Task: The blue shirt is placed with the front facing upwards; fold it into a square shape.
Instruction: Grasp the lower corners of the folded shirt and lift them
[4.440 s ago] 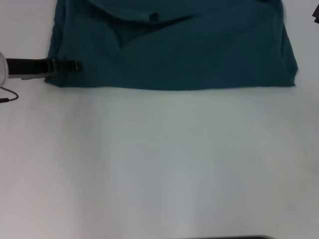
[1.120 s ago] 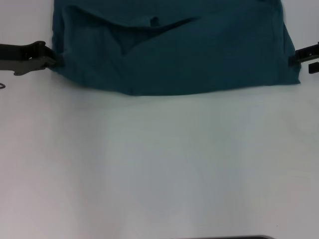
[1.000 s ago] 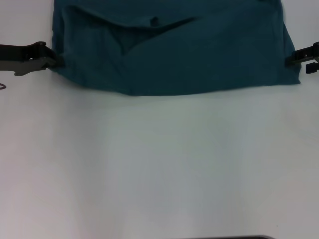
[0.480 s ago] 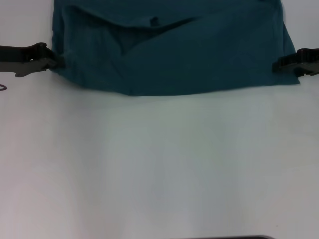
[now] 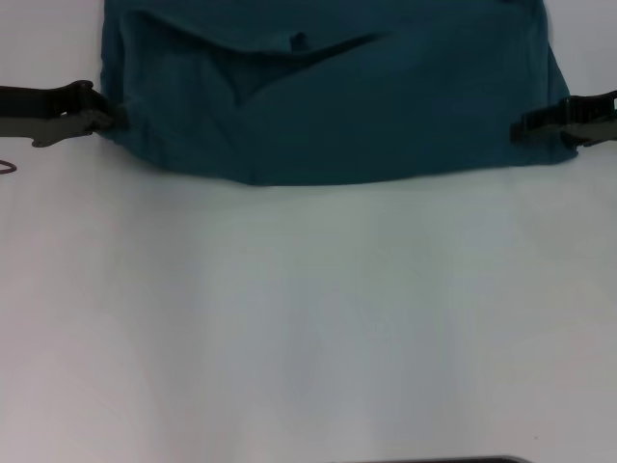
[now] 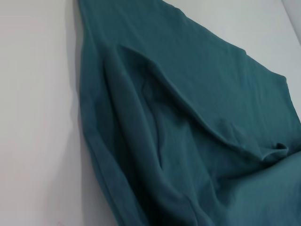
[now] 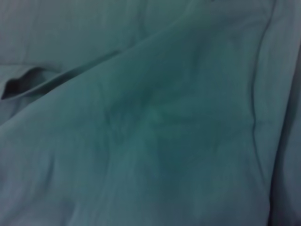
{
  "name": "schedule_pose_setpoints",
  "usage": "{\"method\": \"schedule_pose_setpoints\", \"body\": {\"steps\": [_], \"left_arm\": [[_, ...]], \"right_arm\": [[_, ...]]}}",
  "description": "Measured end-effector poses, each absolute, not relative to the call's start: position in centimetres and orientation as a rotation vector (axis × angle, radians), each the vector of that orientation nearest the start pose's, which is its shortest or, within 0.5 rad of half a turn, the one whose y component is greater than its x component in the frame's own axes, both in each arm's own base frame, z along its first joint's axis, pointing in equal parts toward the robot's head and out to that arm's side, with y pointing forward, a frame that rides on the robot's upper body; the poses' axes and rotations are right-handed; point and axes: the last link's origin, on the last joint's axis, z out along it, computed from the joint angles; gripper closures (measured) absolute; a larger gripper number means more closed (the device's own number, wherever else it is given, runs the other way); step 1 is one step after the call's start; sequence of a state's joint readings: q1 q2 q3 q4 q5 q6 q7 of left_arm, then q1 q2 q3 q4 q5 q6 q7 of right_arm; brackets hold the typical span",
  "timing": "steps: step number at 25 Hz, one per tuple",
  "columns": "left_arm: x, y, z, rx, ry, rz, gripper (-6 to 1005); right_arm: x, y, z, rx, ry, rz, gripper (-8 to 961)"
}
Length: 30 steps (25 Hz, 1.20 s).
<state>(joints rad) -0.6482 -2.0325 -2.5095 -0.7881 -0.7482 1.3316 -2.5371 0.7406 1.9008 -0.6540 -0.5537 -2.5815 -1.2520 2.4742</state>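
White table (image 5: pixel 308 328) before us, left gripper (image 5: pixel 108 118) and right gripper (image 5: pixel 525 125) flank the shirt (image 5: pixel 328 96), the left shut on its edge, the right's finger state unclear, ready, we judge, to pinch the other edge for the next fold.

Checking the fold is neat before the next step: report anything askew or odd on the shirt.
The blue shirt is not lying flat. A slanted flap crosses its upper part, bunched near a small curled fold, and its near edge bows instead of running straight. The left gripper sits at its left edge, the right gripper over its right edge.
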Motion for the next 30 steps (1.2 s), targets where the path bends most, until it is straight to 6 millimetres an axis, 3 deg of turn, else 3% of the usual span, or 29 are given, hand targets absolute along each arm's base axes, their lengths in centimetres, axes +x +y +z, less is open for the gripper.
{"method": "schedule_pose_setpoints", "body": {"steps": [6,11,30], "left_arm": [[-28.4,38.6,3.9,-2.043,-1.815,-0.390,988],[-28.3,38.7,3.7,-2.048,-1.816,-0.393,989],[-28.0,38.9,3.8,-2.048,-1.809,-0.406,990]], "right_arm": [[32.2,39.6,5.6,-2.033,1.724,-0.023,149],[31.6,39.7,5.2,-2.062,1.722,0.007,149],[31.0,39.7,4.8,-2.085,1.735,0.028,258]]}}
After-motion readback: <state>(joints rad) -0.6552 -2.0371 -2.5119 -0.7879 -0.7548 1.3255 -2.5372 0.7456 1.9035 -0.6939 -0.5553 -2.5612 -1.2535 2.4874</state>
